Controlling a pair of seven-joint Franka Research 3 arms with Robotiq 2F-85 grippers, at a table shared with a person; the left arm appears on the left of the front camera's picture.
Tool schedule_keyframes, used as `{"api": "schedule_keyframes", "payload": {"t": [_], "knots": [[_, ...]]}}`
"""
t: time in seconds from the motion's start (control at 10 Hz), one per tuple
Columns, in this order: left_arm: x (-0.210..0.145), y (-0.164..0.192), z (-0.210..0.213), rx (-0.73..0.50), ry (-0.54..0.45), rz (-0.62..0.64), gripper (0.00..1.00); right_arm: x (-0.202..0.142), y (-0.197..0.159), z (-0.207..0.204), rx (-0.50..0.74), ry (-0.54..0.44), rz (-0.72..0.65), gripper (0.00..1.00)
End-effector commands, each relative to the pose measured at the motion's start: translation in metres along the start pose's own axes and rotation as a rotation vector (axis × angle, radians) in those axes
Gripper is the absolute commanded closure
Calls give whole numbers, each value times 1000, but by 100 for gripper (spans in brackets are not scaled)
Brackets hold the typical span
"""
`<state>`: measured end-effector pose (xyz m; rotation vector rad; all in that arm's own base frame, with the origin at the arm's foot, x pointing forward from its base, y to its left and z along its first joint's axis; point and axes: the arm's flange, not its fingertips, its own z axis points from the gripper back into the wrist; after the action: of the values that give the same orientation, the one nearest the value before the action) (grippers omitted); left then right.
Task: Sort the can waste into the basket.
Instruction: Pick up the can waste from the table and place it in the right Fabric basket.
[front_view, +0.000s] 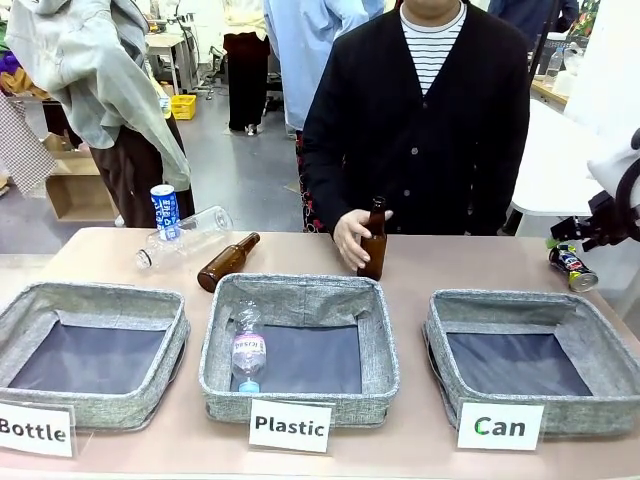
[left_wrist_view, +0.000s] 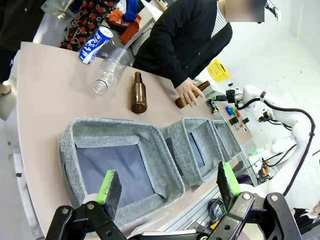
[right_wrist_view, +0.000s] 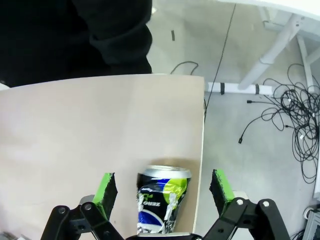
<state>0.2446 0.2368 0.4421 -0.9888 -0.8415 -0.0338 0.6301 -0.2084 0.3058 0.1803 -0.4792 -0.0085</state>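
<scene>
While our right gripper (right_wrist_view: 163, 181) hangs spread wide and empty, the black metal drink can with the silver top (right_wrist_view: 162, 202) lies on its side right between the green pads (right_wrist_view: 106, 186). It's by the right edge of the table (right_wrist_view: 75, 130), just behind the grey woven basket signed "Can" (front_view: 505, 299). Its long axis runs along our fingers, silver end away from the palm, so we'd squeeze across the barrel. Our left gripper (left_wrist_view: 168, 175), open too, is well apart. The blue-and-white can (front_view: 165, 210) stands upright far left.

Readable: "Bottle" sign (front_view: 35, 430), "Plastic" sign (front_view: 290, 425), "Can" sign (front_view: 500, 427)
</scene>
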Motion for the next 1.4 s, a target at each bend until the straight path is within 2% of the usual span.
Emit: {"api": "schedule_keyframes", "payload": {"t": [0.0,0.2,0.4,0.7,0.8,0.9,1.0,1.1,1.3], "knots": [[2,0,-1,-15,-16,-23,0,15,-4,-3,-17,30,-36,0],[2,0,-1,-15,-16,-23,0,14,-5,-9,-28,69,-51,0],[2,0,-1,-15,-16,-23,0,9,-3,-17,-53,182,-44,0],[2,0,-1,-15,-16,-23,0,8,-1,-17,-49,239,-30,0],[2,0,-1,-15,-16,-23,0,8,-1,-17,-56,249,-26,7],[2,0,-1,-15,-16,-23,0,8,0,-16,-47,255,-22,60],[2,0,-1,-15,-16,-23,0,8,0,-16,-46,261,-22,67],[2,0,-1,-15,-16,-23,0,8,0,-16,-46,260,-24,100],[2,0,-1,-15,-16,-23,0,8,-1,-16,-48,262,-27,100]]}}
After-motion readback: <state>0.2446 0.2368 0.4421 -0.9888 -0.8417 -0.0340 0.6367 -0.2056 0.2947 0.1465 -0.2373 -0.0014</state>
